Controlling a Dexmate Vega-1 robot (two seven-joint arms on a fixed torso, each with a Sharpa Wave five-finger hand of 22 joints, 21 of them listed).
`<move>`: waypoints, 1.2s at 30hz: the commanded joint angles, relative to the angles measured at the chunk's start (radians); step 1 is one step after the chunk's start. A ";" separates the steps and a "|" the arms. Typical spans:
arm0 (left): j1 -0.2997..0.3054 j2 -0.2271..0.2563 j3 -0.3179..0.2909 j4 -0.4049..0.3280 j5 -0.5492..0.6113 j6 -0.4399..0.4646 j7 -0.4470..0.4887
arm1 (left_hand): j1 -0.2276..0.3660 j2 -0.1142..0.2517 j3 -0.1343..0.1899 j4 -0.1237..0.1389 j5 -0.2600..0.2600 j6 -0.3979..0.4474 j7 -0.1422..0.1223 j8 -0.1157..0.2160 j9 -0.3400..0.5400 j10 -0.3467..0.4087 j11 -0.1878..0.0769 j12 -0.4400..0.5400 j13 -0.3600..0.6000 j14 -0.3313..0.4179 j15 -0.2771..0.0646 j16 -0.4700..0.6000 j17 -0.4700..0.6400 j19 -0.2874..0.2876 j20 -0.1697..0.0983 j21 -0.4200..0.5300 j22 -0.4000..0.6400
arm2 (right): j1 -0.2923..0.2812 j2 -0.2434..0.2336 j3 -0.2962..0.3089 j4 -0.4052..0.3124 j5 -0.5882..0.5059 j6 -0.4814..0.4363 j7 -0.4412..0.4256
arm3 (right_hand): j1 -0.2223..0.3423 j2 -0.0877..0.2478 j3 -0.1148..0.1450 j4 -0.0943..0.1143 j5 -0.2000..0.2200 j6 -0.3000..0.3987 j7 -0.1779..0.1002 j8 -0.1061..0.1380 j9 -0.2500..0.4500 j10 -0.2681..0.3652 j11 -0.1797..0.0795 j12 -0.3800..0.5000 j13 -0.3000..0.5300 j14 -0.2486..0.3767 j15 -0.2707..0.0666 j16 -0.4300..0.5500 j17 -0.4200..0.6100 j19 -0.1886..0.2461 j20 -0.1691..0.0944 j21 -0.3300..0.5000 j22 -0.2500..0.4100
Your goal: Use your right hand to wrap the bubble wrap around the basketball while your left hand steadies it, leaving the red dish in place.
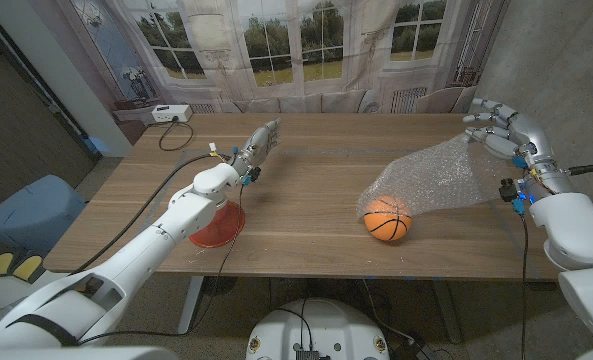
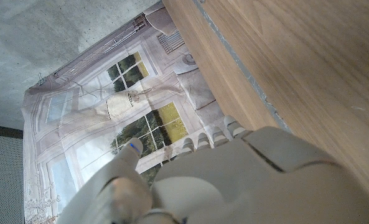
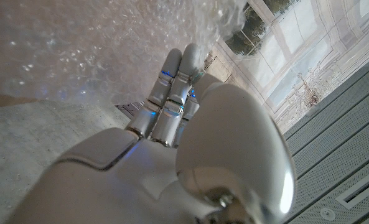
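Note:
The orange basketball [image 1: 387, 218] sits on the wooden table [image 1: 306, 170] near its front edge, right of centre. A sheet of clear bubble wrap [image 1: 431, 178] lies over the ball's far side and rises in a slope to my right hand [image 1: 504, 127], which holds its upper end above the table's right part. In the right wrist view the bubble wrap [image 3: 84, 43] hangs past my right hand's fingers [image 3: 172, 81]. My left hand [image 1: 259, 143] hovers over the table's left part, far from the ball, fingers extended and holding nothing. The red dish [image 1: 216, 228] lies under my left forearm.
A white box [image 1: 171, 113] with a black cable stands at the table's far left corner. A blue chair [image 1: 21, 205] stands off the table's left side. A printed window backdrop [image 1: 306, 40] hangs behind the table. Bare wood lies between dish and ball.

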 commanded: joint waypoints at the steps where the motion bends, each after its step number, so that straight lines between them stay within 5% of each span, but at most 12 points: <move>1: -0.026 -0.030 0.016 0.052 0.006 -0.008 -0.015 | 0.009 0.002 -0.001 -0.006 0.006 -0.258 -0.003 0.003 0.005 -0.270 0.002 0.001 0.006 -0.293 0.006 0.003 0.002 -0.215 0.006 -0.002 0.004 | -0.017 -0.027 0.132 0.050 0.217 -0.017 0.140 | 0.011 0.005 -0.003 0.001 0.009 -0.008 0.004 0.003 0.002 -0.008 0.003 -0.002 0.002 0.044 -0.139 -0.006 0.007 -0.010 -0.151 0.013 0.005; 15: -0.043 -0.051 0.018 0.105 0.005 -0.017 -0.016 | 0.009 0.005 -0.003 -0.006 0.006 -0.259 -0.003 0.004 0.005 -0.272 0.000 0.001 0.006 -0.295 0.006 0.003 0.003 -0.215 0.005 -0.005 0.004 | -0.114 -0.054 0.232 0.027 0.342 -0.091 0.216 | 0.015 0.004 -0.004 0.000 0.012 -0.052 0.034 -0.003 0.003 -0.046 0.023 -0.010 -0.004 0.049 -0.138 -0.020 0.024 -0.024 -0.148 0.048 -0.001; 25: -0.089 -0.077 0.034 0.153 0.015 -0.027 -0.040 | 0.008 0.006 -0.004 -0.006 0.007 -0.259 -0.003 0.004 0.005 -0.272 0.000 0.002 0.006 -0.295 0.005 0.003 0.003 -0.213 0.005 -0.006 0.005 | -0.202 -0.071 0.287 -0.017 0.351 -0.181 0.249 | 0.011 0.002 -0.004 0.002 0.016 -0.123 0.058 -0.006 0.003 -0.135 0.051 -0.041 -0.013 0.060 -0.136 -0.038 0.041 -0.039 -0.146 0.090 -0.015; 36: -0.120 -0.093 0.045 0.176 0.026 -0.038 -0.060 | 0.008 0.007 -0.006 -0.006 0.007 -0.259 -0.003 0.004 0.005 -0.272 0.000 0.002 0.006 -0.295 0.005 0.004 0.003 -0.212 0.005 -0.007 0.005 | -0.280 -0.103 0.368 -0.117 0.282 -0.410 0.247 | 0.003 0.005 -0.004 0.006 0.021 -0.184 0.055 -0.006 0.002 -0.206 0.056 -0.068 -0.019 0.062 -0.136 -0.051 0.057 -0.065 -0.146 0.120 -0.026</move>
